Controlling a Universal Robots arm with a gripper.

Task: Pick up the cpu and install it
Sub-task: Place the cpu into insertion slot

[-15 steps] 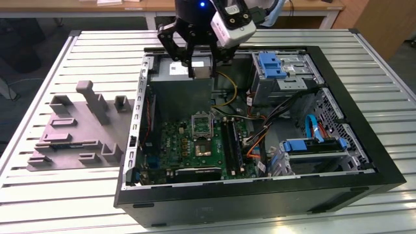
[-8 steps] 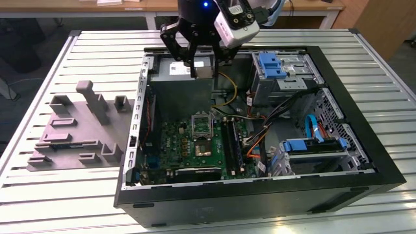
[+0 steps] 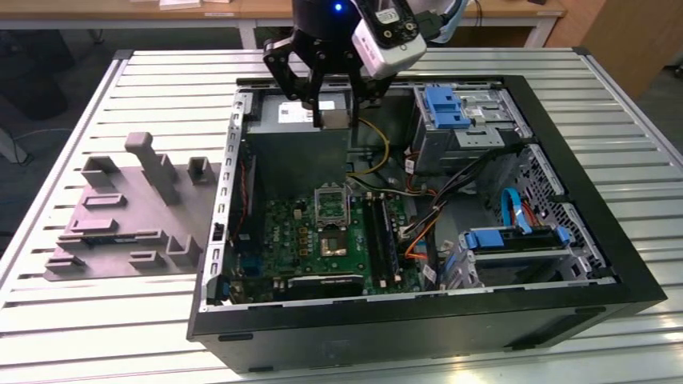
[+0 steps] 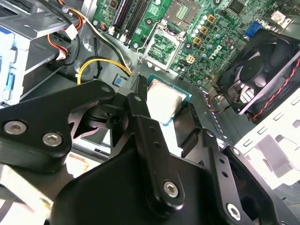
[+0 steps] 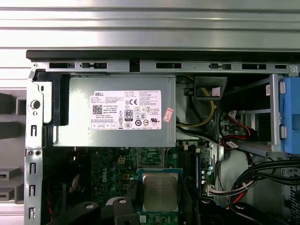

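Claw gripping one cpu, above one open case

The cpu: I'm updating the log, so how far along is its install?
Done: the small square silver-topped cpu is lifted. In hand: the black gripper clamps it above the open black computer case. Left: it is not yet in the metal-framed socket on the green motherboard.
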